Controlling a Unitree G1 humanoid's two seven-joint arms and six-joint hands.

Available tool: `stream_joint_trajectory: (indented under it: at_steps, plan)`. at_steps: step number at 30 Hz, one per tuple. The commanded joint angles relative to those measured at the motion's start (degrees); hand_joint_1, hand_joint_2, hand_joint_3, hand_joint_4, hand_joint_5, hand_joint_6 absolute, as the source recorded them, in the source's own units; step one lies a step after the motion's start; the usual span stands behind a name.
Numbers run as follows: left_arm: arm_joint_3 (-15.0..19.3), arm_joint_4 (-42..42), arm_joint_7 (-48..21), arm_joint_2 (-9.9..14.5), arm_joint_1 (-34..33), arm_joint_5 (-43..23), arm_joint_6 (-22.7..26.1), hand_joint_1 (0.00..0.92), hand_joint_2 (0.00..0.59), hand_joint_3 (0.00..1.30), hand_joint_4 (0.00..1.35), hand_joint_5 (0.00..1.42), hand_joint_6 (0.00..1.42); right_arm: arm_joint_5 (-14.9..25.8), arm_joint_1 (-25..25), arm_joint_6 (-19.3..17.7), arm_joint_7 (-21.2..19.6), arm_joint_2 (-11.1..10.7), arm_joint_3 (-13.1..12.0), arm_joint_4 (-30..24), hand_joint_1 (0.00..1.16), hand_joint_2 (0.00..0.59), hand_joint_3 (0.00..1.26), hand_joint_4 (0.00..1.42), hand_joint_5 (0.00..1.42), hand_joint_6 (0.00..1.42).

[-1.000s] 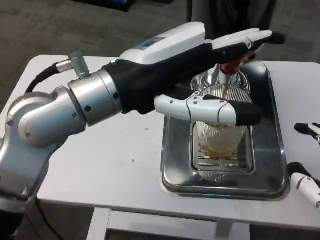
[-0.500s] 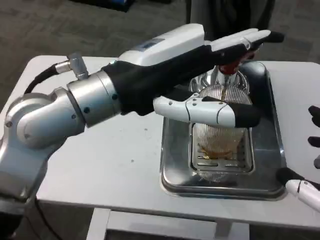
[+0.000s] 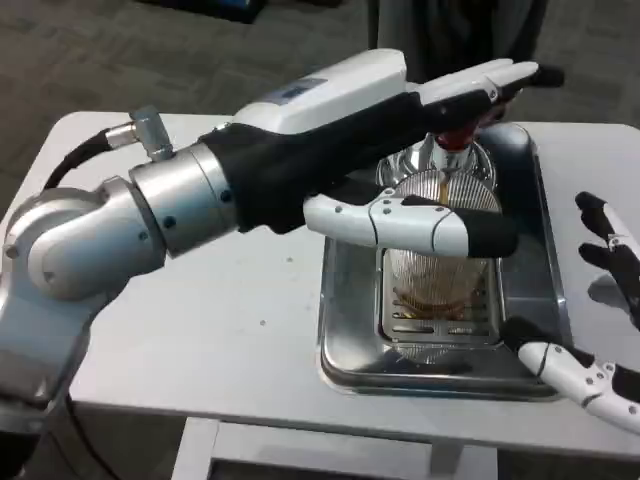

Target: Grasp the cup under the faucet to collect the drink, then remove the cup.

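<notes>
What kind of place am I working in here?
Probably a lab or office test bench, not a kitchen: a white table on grey carpet, with a steel drip tray and small faucet over a ribbed cup.

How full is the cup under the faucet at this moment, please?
Nearly empty: the cup stands upright on the tray, with amber drink only at its bottom.

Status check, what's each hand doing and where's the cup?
Left hand open at the faucet handle, cup on the tray under the faucet, drink collecting. Right hand open beside the tray. Nothing in the way.
</notes>
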Motion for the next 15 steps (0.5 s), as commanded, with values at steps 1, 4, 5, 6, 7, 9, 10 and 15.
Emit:
stream_joint_trajectory:
  at_steps: [1, 4, 5, 6, 7, 9, 10, 15]
  plan:
    - [-2.1, 1.0, -2.7, 1.6, 3.2, 2.8, 1.4, 0.0, 0.072, 0.05, 0.0, 0.13, 0.12, -0.5, -1.7, -1.4, -2.1, 0.7, 2.3, 2.3, 0.57, 0.249, 0.0, 0.0, 0.06, 0.15]
    - [-2.0, 0.8, -2.7, 1.7, 3.3, 2.7, 1.6, 0.0, 0.072, 0.05, 0.0, 0.13, 0.12, -0.7, -3.3, -1.1, -3.0, 0.8, 3.7, 3.9, 0.57, 0.249, 0.0, 0.0, 0.06, 0.15]
    - [-1.9, 0.8, -2.7, 1.7, 3.3, 2.6, 1.7, 0.0, 0.072, 0.05, 0.0, 0.13, 0.12, -0.8, -3.8, -1.1, -3.3, 0.8, 4.2, 4.5, 0.57, 0.249, 0.0, 0.0, 0.06, 0.15]
    - [-1.9, 0.7, -2.8, 1.8, 3.3, 2.7, 1.7, 0.0, 0.072, 0.05, 0.0, 0.13, 0.12, -0.8, -4.3, -1.0, -3.5, 0.9, 4.6, 5.1, 0.57, 0.249, 0.0, 0.0, 0.06, 0.15]
    - [-1.8, 0.6, -2.8, 1.9, 3.4, 2.6, 1.8, 0.0, 0.072, 0.05, 0.0, 0.13, 0.12, -0.6, -5.2, -1.0, -3.7, 1.2, 5.2, 6.2, 0.57, 0.249, 0.0, 0.0, 0.06, 0.15]
    - [-1.7, 0.4, -2.8, 2.2, 3.4, 2.7, 1.7, 0.0, 0.072, 0.05, 0.0, 0.13, 0.12, -0.3, -6.4, -0.9, -4.1, 1.5, 6.0, 7.6, 0.57, 0.249, 0.0, 0.0, 0.06, 0.15]
    - [-1.7, 0.3, -2.9, 2.2, 3.4, 2.6, 1.8, 0.0, 0.072, 0.05, 0.0, 0.13, 0.12, -0.2, -7.0, -0.9, -4.3, 1.6, 6.3, 8.2, 0.57, 0.249, 0.0, 0.0, 0.06, 0.15]
    - [-1.5, 0.0, -3.0, 2.5, 3.3, 2.5, 2.1, 0.0, 0.072, 0.05, 0.0, 0.13, 0.12, 0.1, -9.3, -1.0, -4.5, 2.0, 6.9, 10.5, 0.57, 0.249, 0.0, 0.0, 0.06, 0.14]
